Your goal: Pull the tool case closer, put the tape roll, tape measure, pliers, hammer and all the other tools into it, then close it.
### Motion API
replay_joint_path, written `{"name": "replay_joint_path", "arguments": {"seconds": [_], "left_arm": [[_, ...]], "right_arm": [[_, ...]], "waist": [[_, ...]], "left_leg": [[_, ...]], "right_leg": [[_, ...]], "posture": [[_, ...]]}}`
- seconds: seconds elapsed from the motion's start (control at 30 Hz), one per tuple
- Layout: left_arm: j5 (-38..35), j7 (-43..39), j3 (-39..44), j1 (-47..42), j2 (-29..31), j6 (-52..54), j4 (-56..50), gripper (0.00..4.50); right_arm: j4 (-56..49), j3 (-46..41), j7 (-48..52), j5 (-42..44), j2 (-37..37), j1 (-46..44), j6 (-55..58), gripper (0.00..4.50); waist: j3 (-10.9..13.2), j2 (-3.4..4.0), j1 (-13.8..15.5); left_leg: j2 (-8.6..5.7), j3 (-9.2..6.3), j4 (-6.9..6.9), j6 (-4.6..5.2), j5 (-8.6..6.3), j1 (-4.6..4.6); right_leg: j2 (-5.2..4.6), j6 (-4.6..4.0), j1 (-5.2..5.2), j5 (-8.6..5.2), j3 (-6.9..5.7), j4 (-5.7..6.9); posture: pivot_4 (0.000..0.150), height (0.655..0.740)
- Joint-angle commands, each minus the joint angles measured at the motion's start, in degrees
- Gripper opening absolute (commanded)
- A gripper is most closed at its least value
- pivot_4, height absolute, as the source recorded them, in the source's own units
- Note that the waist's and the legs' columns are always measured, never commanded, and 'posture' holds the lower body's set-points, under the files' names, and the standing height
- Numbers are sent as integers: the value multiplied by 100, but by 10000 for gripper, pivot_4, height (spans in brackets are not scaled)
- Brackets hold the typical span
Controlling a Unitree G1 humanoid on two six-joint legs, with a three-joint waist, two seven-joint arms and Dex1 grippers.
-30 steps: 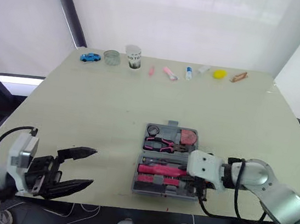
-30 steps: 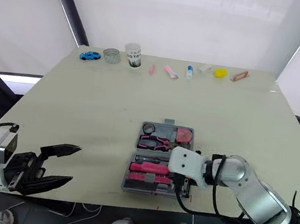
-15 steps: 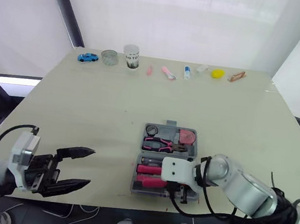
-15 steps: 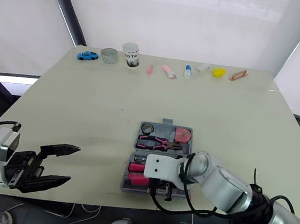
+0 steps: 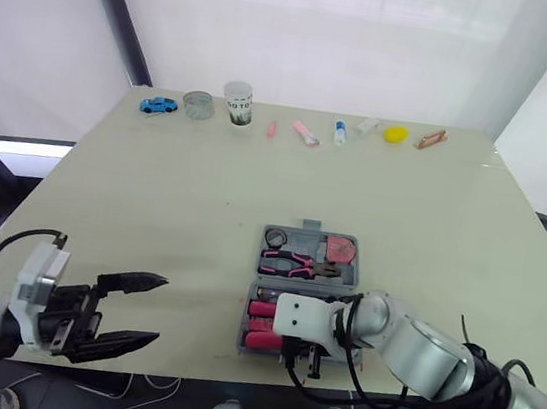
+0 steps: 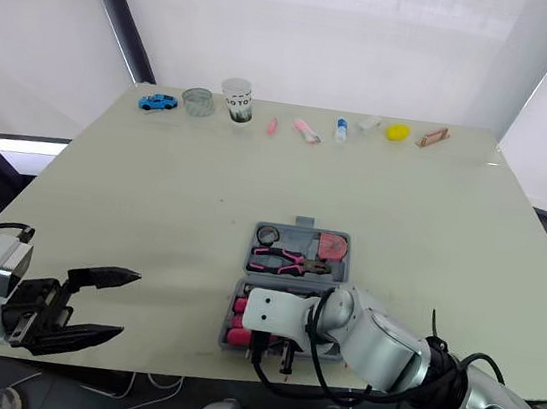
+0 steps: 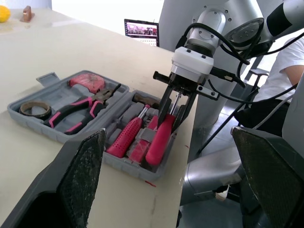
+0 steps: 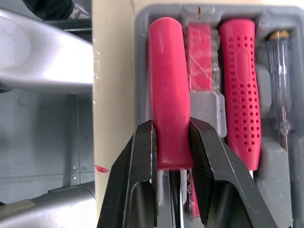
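Pinches one red handle (image 8: 168, 80) with right tool (image 8: 172, 130), inside the one case (image 8: 141, 57) beneath; holds left tool (image 5: 159, 309) wide open, empty.

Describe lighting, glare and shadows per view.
Left eye view: backlit curtains wash out white, table evenly lit, faint shadows. Left wrist view: far background blown out. Right wrist view: soft sheen on the gripped red handle.
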Motion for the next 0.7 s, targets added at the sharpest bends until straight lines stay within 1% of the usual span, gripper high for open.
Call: {"name": "replay_joint_path", "arguments": {"seconds": [0.03, 0.27, 0.3, 0.33, 0.37, 0.4, 0.47, 0.57, 0.67, 0.7], "left_arm": [[-119, -344, 58, 44, 95, -85, -91, 45000], [-110, -344, 107, 109, 65, -55, -176, 45000], [-119, -344, 113, 126, 67, -50, -186, 45000], [-125, -344, 115, 138, 70, -48, -192, 45000], [-131, -344, 113, 146, 74, -47, -196, 45000], [-135, -344, 109, 149, 76, -45, -197, 45000], [-140, -344, 102, 152, 79, -48, -197, 45000], [-142, -344, 90, 140, 75, -55, -185, 45000], [-116, -344, 19, 59, 54, -74, -128, 45000], [-108, -344, 3, 38, 48, -78, -116, 45000]], "right_arm": [[32, 48, -99, -59, 117, -45, -153, 3780], [200, 70, -109, -15, 173, 125, -380, 3780], [226, 43, -92, -4, 139, 177, -453, 14197], [240, 23, -61, -1, 95, 218, -544, 17461], [244, -6, -41, -12, 47, 257, -660, 22070], [253, -62, -54, -55, -2, 308, -840, 27676], [290, -186, -81, -142, -90, 402, -1132, 35282], [103, -745, -8, 180, -92, 775, -1275, 35282], [151, -1623, 69, 711, 49, 1404, -1984, 35282], [200, -1783, 98, 815, 86, 1534, -2115, 29999]], "waist": [[0, 0, 0], [-1, -1, -2], [-1, -1, -2], [-1, -1, -2], [-1, -2, -2], [-2, -4, -1], [-3, -4, -1], [-4, -6, 5], [-6, -11, 14], [-7, -11, 16]], "left_leg": [[0, 0, 0, 0, 0, 0], [-1, 0, -1, 0, 0, 0], [-1, 0, -1, 0, 0, 0], [-1, 1, -1, 0, 0, 0], [-1, 1, -1, 0, 0, 1], [-1, 1, -1, 0, 0, 0], [-1, 3, -3, 0, 0, 0], [-2, 4, -4, 0, 0, 0], [-2, 5, -5, 0, 0, -1], [-3, 7, -5, 0, 0, -1]], "right_leg": [[0, 0, 0, 0, 0, 0], [1, 0, 0, 0, 0, 0], [1, 0, 0, 0, 0, 0], [1, 0, 0, 0, 0, 0], [1, 0, 0, 0, 0, 0], [1, 0, 0, 0, 0, 0], [1, 1, 0, 0, 0, -2], [1, 1, 1, 0, -1, -3], [1, 1, 2, 0, -2, -3], [2, 2, 4, 0, -4, -3]], "posture": [[1500, 7400], [1500, 7400], [1500, 7400], [1500, 7400], [1500, 7400], [1500, 7400], [1500, 7400], [1500, 7400], [1500, 7400], [1500, 7400]]}}
